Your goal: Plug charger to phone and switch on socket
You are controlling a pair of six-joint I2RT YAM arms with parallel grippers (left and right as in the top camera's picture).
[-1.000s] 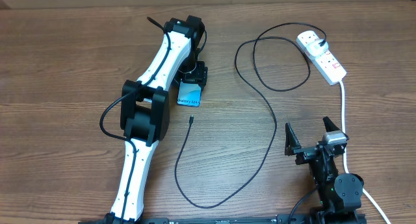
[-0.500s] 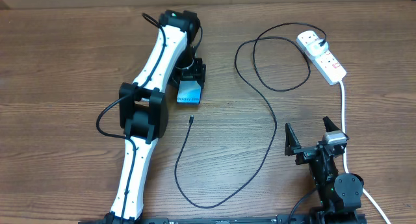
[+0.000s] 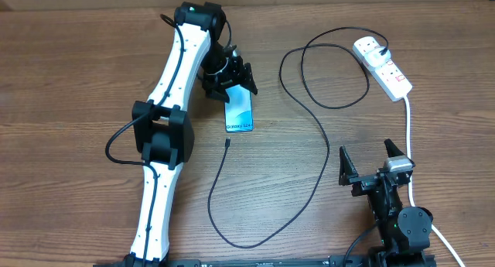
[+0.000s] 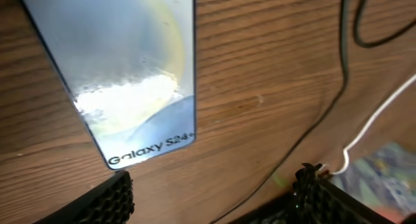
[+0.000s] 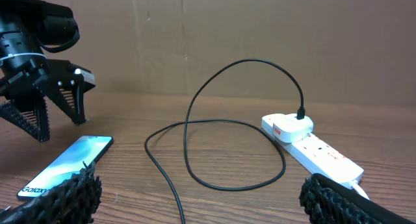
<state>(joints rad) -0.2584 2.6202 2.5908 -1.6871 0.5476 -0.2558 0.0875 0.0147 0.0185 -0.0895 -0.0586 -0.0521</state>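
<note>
The phone (image 3: 239, 112) lies flat on the wooden table, its light-blue screen up and its dark text at the near end; it also shows in the left wrist view as the phone (image 4: 123, 74) and in the right wrist view as the phone (image 5: 62, 165). My left gripper (image 3: 229, 75) hovers open just past its far end, with nothing between the fingers (image 4: 97, 201). The charger's thin black cable (image 3: 323, 155) loops across the table, its small tip (image 3: 227, 143) lying just short of the phone. Its plug head (image 3: 384, 46) sits in the white socket (image 3: 389, 72). My right gripper (image 3: 373, 165) stands open and empty near the front right.
A thick white lead (image 3: 410, 143) runs from the socket down past my right gripper to the table's front edge. The left arm (image 3: 166, 104) stretches over the left half of the table. A brown cardboard wall (image 5: 260, 29) stands behind the table.
The phone, earlier foreshortened under the left gripper, now lies flat at full length. The left gripper has drawn back toward the far side and turned. The right arm has not moved.
</note>
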